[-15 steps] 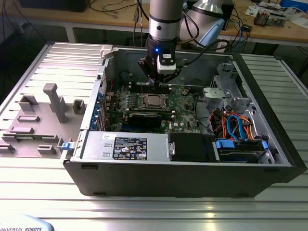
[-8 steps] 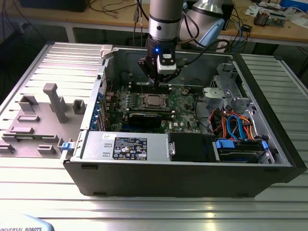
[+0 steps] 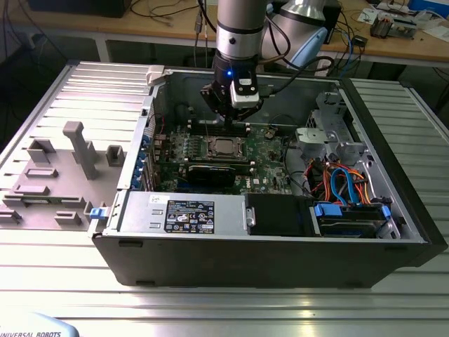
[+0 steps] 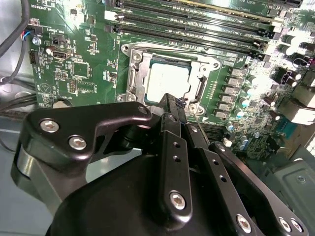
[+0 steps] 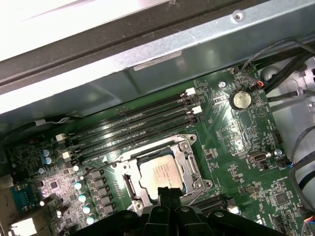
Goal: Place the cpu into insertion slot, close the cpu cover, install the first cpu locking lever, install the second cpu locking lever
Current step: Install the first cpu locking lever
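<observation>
Cpu [image 5: 160, 175] is lying seated just beyond the tip of my gripper [image 5: 167, 191], with the cover [image 5: 193, 167] flat around it, and I am holding the gripper clenched on nothing, probably so its narrow tip can push at the cover's near edge.

Arm [image 3: 238, 31]: silver-grey cylindrical wrist section, with a black collar below it carrying a small blue light [image 3: 230, 71]. White block [image 3: 245, 91] on its side, black cables [image 3: 289, 76] looping off. Gripper [image 4: 175, 101]: matte black, flat linkage bars with round holes, silver screws [image 4: 177, 199] at the pivots.
</observation>
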{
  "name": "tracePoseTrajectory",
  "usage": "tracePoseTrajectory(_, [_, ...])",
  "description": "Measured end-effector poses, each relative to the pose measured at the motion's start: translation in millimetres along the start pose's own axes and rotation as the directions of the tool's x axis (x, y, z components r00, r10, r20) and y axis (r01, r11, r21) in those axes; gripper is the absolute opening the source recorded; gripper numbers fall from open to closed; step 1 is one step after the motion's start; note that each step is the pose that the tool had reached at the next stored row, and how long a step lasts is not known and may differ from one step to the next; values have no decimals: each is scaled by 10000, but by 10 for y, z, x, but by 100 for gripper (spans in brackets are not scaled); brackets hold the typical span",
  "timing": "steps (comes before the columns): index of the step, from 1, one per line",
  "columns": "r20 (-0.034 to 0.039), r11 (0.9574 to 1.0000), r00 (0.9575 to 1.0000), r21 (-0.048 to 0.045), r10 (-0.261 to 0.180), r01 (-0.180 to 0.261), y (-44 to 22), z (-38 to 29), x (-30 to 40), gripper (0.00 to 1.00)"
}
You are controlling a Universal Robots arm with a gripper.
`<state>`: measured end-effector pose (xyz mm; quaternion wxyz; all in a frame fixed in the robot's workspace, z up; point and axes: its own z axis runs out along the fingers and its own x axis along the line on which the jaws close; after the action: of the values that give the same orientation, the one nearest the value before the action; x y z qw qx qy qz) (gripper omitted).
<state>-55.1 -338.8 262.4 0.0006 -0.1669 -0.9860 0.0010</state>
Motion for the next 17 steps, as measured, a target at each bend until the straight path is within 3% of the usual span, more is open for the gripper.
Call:
tracePoseTrajectory(9, [-16,9998,9998,-55,-182,182,-46,0,132,11])
tracePoseTrajectory(13, [-15,9994,9995,-143,-321,321,-64,0,185,11])
tracePoseTrajectory(17, [-22,9993,9995,-164,-330,330,-65,0,187,11])
